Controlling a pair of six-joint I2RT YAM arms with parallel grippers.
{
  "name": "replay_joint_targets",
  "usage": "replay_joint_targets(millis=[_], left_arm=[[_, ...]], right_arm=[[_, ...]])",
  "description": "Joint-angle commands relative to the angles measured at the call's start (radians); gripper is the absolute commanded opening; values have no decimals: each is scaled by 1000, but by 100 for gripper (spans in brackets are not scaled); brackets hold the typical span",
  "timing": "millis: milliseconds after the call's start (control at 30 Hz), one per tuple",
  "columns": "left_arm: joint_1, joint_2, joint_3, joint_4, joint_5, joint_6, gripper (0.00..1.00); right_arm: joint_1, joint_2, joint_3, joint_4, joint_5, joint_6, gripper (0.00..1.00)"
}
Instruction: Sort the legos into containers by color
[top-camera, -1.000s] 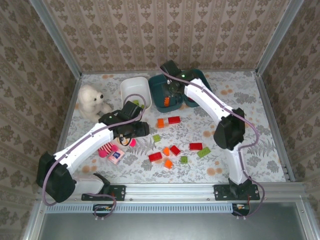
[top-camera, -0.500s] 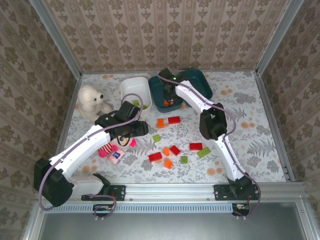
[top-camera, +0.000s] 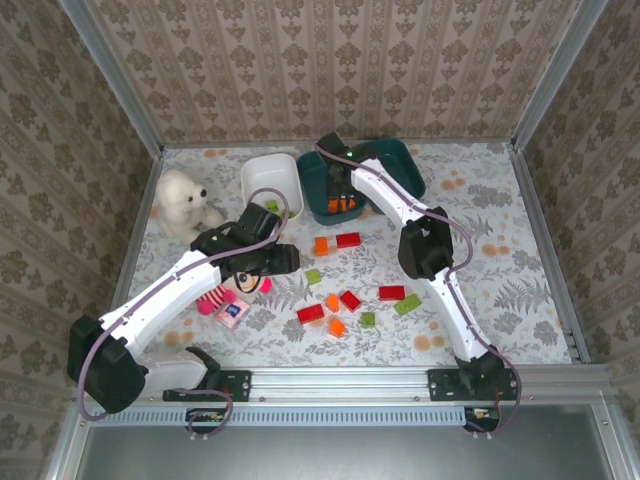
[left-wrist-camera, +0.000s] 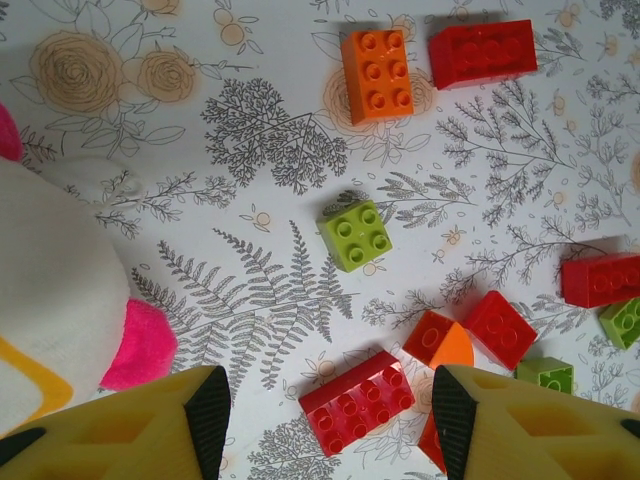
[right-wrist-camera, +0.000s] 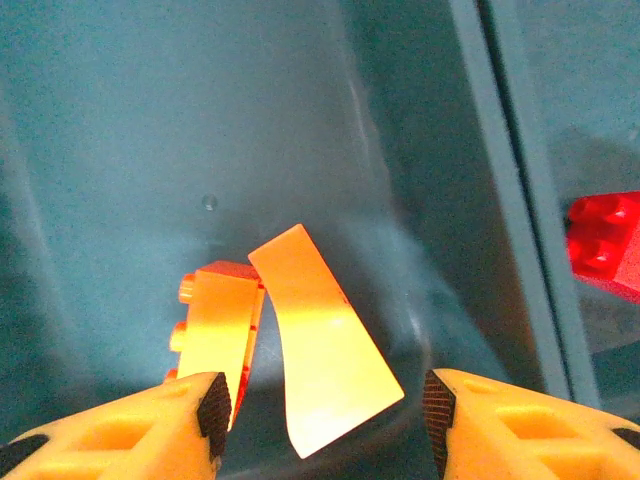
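Tabletop (top-camera: 500, 250) under floral-print cloth, patterned wallpaper walls (top-camera: 350, 60) on three sides. Left arm bent low over table middle; left gripper (left-wrist-camera: 320, 420) hovering above loose legos (left-wrist-camera: 355, 233) in red, orange, green, jaws apart, nothing between. Right arm stretched to far teal tray (right-wrist-camera: 150, 150); right gripper (right-wrist-camera: 320, 420) spread, gripping nothing, above orange wedge (right-wrist-camera: 325, 370) touching orange brick (right-wrist-camera: 220, 335) on tray floor. White tray (top-camera: 262, 180) just left, second teal tray (top-camera: 405, 165) just right.
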Motion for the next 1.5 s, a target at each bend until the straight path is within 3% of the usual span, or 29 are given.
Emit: replay_joint_targets(millis=[0,133,300,467,633,767,933,1167,1467], left_arm=[[-4,6,4,13,29,59,58],[-4,17,43,14,49,119,57],[-45,90,148,21,162,240,54],[-202,253,244,25,233,315,51],[-344,411,316,66,229,298,51],[-436,564,413,74,250,274,52],[-512,743,565,4,211,244,54],[-529,877,673,-66,182,206,55],[-549,969,736,-91,142,229,64]], right_arm=[[-3,-177,7,-6,14,-19,56],[-4,-376,-168,97,0,-17,55],[-5,-713,-588,263,-60,42,55],[-3,-1068,-968,268,-102,168,55],[-4,-1385,-1194,158,-80,248,56],[-6,-1571,-1227,13,-2,292,57],[-9,-1684,-1176,-100,75,312,60],[-11,-1726,-1097,-172,119,306,62],[-12,-1736,-1088,-176,113,301,63]])
